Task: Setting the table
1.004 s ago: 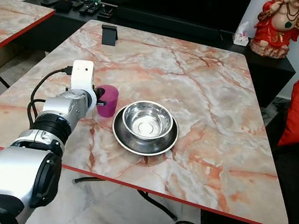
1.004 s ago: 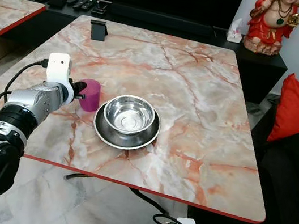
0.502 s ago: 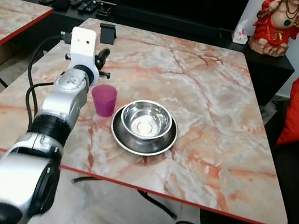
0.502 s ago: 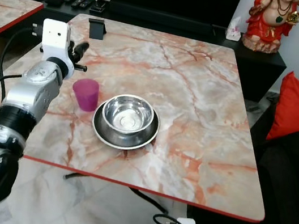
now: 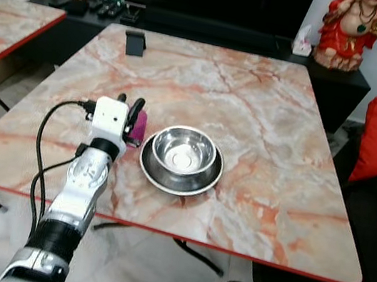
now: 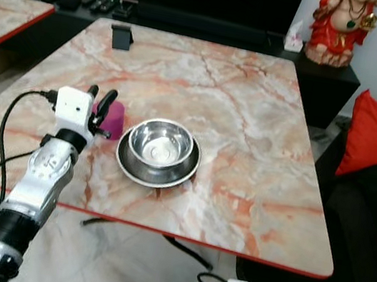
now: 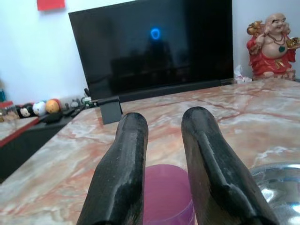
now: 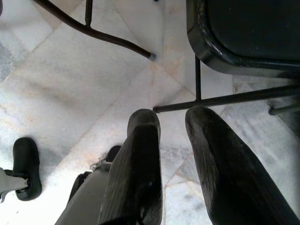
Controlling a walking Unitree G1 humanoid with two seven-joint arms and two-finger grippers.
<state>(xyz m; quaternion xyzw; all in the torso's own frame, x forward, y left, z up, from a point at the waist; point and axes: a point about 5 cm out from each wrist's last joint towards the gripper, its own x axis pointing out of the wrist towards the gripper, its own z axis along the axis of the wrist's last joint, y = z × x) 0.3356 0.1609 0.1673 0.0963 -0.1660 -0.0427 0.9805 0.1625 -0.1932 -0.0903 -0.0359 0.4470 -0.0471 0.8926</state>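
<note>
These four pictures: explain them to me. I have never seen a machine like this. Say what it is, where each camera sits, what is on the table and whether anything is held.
This is a humanoid robot with two silver arms, each ending in two long black fingers. The two wide pictures come from cameras in its head, looking down at a marble table. On it stand a steel bowl set in a steel plate, a purple cup just left of them, and a small black stand at the far edge.

The other two pictures come from cameras on the wrists. The left gripper hovers open just above the cup, holding nothing. The right gripper hangs over the tiled floor, also open.
</note>
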